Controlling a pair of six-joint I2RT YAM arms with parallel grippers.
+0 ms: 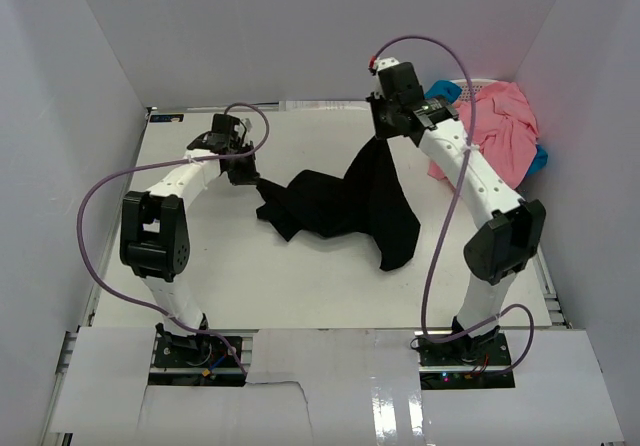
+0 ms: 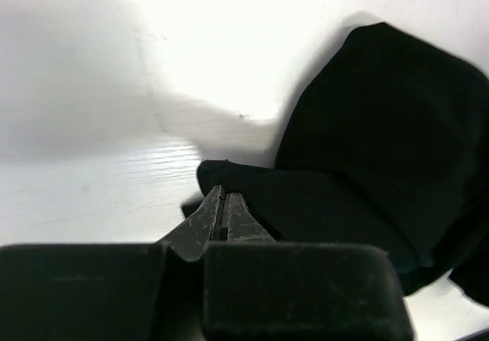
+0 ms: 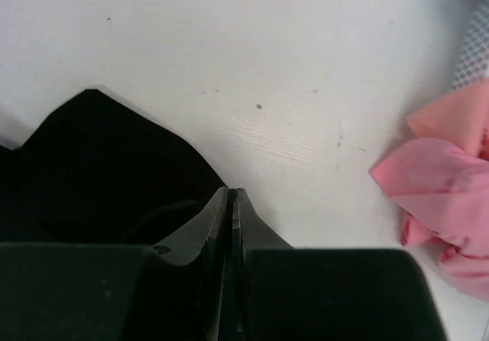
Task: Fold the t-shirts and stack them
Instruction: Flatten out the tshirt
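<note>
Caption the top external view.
Left gripper and right gripper pinch the black t-shirt, raised at right; pink t-shirts heaped beyond.

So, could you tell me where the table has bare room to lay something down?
Bare table runs in front of the black t-shirt, toward the near edge, and along the far edge behind it. The far right corner is crowded with pink t-shirts.

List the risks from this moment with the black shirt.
The right pincer holds the raised black t-shirt by a small pinch; it may slip. The shirt sags bunched toward the left pincer, so folding could trap creases. The pink t-shirts lie near the right arm and might get dragged.
</note>
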